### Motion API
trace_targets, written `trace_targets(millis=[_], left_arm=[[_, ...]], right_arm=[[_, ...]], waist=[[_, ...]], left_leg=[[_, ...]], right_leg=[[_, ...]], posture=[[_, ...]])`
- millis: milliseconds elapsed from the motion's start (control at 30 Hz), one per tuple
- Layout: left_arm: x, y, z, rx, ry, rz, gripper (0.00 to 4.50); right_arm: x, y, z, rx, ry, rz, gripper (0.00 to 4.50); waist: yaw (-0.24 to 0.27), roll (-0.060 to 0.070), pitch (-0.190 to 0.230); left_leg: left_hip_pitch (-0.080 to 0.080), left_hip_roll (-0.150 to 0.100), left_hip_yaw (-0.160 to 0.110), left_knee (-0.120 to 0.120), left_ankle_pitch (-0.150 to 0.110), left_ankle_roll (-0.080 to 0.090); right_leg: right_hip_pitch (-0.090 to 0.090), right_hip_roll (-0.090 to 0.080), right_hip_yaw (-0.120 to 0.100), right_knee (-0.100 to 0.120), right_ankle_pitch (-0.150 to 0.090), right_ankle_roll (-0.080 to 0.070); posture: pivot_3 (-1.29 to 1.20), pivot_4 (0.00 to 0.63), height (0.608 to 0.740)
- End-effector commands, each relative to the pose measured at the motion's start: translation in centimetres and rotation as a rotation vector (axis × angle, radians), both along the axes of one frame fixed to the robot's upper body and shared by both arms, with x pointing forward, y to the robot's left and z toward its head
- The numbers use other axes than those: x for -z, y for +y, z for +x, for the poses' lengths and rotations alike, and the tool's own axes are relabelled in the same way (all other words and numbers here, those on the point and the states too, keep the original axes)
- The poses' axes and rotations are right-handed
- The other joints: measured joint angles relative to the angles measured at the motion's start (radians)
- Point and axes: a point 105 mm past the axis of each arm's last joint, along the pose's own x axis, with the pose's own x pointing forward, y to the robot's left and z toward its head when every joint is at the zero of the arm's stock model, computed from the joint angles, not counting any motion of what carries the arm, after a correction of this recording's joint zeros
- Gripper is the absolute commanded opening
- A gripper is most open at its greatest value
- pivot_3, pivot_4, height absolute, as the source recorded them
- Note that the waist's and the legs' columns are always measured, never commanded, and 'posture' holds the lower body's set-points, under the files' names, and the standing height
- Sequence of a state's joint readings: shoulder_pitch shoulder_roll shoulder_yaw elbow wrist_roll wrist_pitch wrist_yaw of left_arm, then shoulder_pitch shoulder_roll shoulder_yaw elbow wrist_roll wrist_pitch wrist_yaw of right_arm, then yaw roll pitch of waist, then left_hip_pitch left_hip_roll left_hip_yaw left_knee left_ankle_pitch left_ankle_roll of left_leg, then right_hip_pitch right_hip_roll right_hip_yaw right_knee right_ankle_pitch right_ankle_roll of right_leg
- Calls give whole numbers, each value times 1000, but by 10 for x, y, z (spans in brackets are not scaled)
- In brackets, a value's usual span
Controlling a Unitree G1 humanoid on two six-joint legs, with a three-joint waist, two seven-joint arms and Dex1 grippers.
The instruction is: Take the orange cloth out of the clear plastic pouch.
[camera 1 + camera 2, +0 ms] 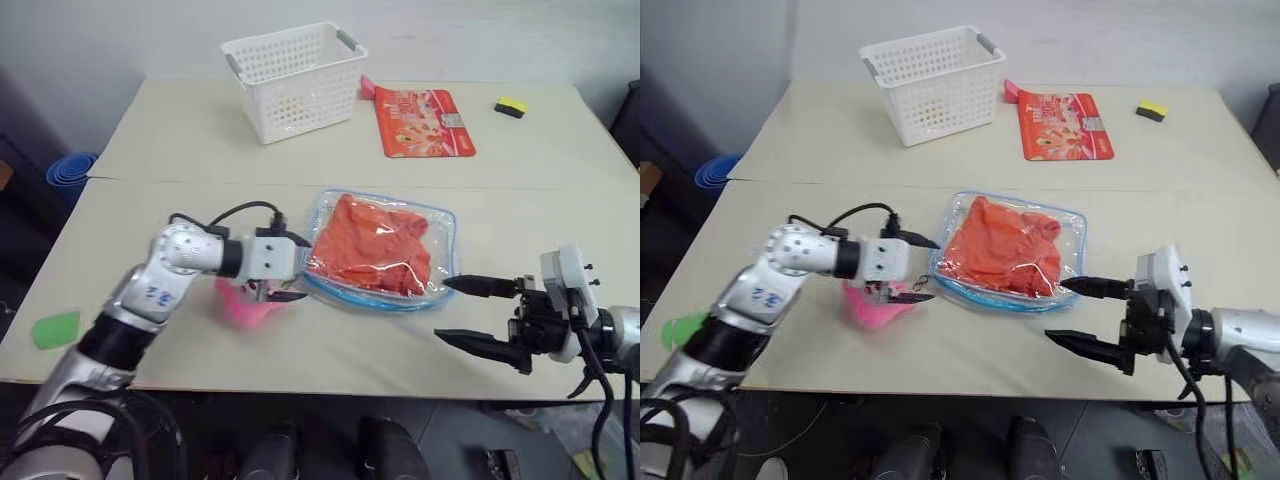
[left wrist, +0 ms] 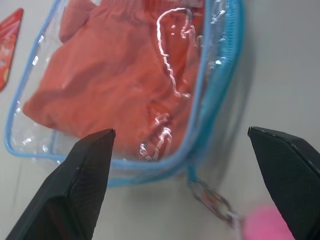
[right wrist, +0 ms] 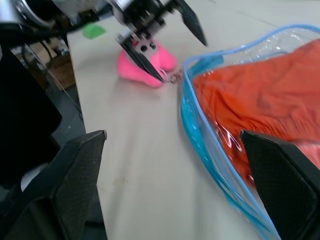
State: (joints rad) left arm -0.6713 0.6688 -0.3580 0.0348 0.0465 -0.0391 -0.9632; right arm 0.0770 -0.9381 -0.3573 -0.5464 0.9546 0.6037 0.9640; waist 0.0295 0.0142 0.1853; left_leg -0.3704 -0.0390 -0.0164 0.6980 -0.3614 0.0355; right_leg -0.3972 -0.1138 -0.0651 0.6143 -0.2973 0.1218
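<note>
Inside, the orange cloth (image 1: 372, 244) fills the clear plastic pouch (image 1: 440, 222); left gripper (image 1: 282, 283) and right gripper (image 1: 462, 312) both gape, empty.

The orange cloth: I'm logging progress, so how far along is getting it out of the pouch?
Nothing looks done yet: the orange cloth lies wholly inside the clear plastic pouch on the table. In hand: the left gripper, open, sits at the pouch's end by the zipper pull and a pink object; the right gripper, open, is at the opposite end, holding nothing. Left: opening the pouch and pulling the cloth out.
</note>
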Motion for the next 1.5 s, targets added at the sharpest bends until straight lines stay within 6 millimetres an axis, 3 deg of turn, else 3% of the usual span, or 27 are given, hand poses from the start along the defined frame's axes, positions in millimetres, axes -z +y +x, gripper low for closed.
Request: trace_targets(millis=[33, 200, 300, 600, 667, 800, 833, 933, 1033, 1233, 1333, 1433, 1500], left_arm=[[-5, 0, 12, -2, -135, 6, 4484], [-3, -4, 13, 15, -134, -23, 4484], [-5, -9, 8, 36, -114, -68, 3911], [-5, -15, -2, 57, -37, -118, 1120], [-5, -18, -1, 45, -19, -138, 1120], [-17, -27, -8, 39, 94, -289, 282], [-19, -28, -9, 23, 129, -324, 2], [-23, -32, -12, -14, 230, -413, 0], [-22, -34, -18, -24, 285, -446, 0], [-17, -39, -21, -72, 310, -458, 0], [-19, -43, -19, -92, 314, -464, 0], [-22, -44, -19, -94, 310, -473, 0], [-23, -44, -19, -96, 307, -476, 0]], right_arm=[[-2, 10, -5, -4, -6, 27, 4476], [3, 10, -3, 16, -2, 23, 4476], [6, 10, -2, 18, -1, 13, 4500], [19, 8, -1, 16, 3, -35, 4500], [20, 7, 0, 14, -5, -52, 4500], [26, 6, 2, 23, -21, -92, 4500], [28, 6, 4, 33, -33, -102, 4310], [29, 9, 10, 47, -73, -124, 3559], [26, 18, 20, 66, -158, -157, 2385], [34, 35, 63, 140, -528, -429, 455], [45, 39, 73, 112, -669, -554, 455], [54, 36, 79, 106, -714, -613, 1061], [56, 37, 80, 99, -742, -628, 1709]], waist=[[0, 0, 0], [0, 0, 0], [-1, 0, 0], [-2, 0, 0], [-2, 0, 0], [-1, 0, 0], [-1, 0, 0], [-3, 0, 0], [-7, 0, 0], [-7, 0, 0], [-3, 0, 0], [-5, 0, 0], [-6, 0, 0]], left_leg=[[0, 0, 0, 0, 0, 0], [0, -1, 0, 0, 0, 1], [0, -1, 0, 1, 0, 1], [0, -1, 0, 1, 0, 1], [0, -1, 0, 1, 0, 1], [0, -2, -1, 1, 0, 2], [0, -2, -1, 1, 0, 2], [0, -2, -1, 1, 0, 2], [1, -1, 0, 1, 0, 1], [1, -1, 0, 1, 1, 0], [1, -2, -1, 1, 1, 0], [0, -3, -1, 1, 1, 0], [0, -3, -1, 1, 1, 0]], right_leg=[[0, 0, 0, 0, 0, 0], [0, 1, -1, 1, 0, 0], [0, 1, -1, 1, 0, 0], [0, 1, -1, 2, 0, 0], [0, 1, -1, 3, 0, 0], [0, 1, -1, 3, 0, 0], [0, 1, -1, 3, 0, 0], [0, 1, 0, 3, 0, 0], [0, 1, 0, 4, 0, 0], [-1, 2, 1, 4, 0, 0], [-1, 2, 0, 4, 0, 0], [-1, 1, 0, 5, 0, 0], [-1, 2, 0, 5, 0, 0]], posture=[[0, 150, 740], [0, 150, 740], [0, 150, 740], [0, 150, 740], [0, 150, 740], [0, 150, 740], [0, 150, 740], [0, 150, 740], [0, 150, 740], [0, 150, 740], [0, 150, 740], [0, 150, 740], [0, 150, 740]])
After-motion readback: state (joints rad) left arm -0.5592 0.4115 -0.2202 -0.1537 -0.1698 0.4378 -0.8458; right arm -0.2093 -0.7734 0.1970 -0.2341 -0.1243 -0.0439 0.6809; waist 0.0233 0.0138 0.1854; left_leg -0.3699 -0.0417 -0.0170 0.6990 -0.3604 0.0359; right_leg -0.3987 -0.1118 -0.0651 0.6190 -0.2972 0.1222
